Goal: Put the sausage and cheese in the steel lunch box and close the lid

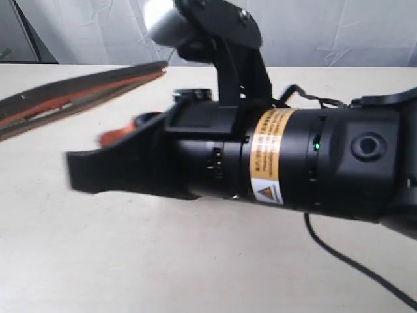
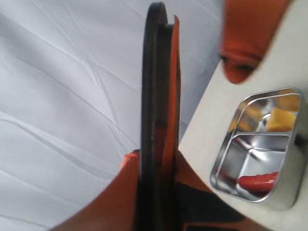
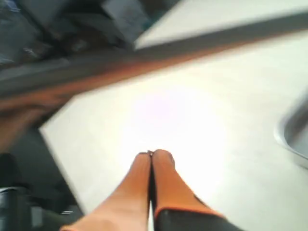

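Note:
My left gripper (image 2: 157, 161) is shut on the lid (image 2: 159, 86), which is seen edge-on as a dark plate with an orange rim. In the exterior view the lid (image 1: 78, 91) hangs tilted above the table at the upper left. The steel lunch box (image 2: 226, 159) stands open on the table beside it. The yellow cheese (image 2: 281, 119) lies in one compartment and the red sausage (image 2: 257, 182) in the other. My right gripper (image 3: 151, 155) is shut and empty above bare table, with the blurred lid (image 3: 144, 62) beyond it. A corner of the lunch box (image 3: 294, 134) shows at that view's edge.
The right arm's black body (image 1: 293, 156) fills the middle of the exterior view and hides the lunch box there. A black cable (image 1: 352, 261) trails over the beige table (image 1: 163, 261). A white cloth backdrop (image 1: 326, 26) hangs behind.

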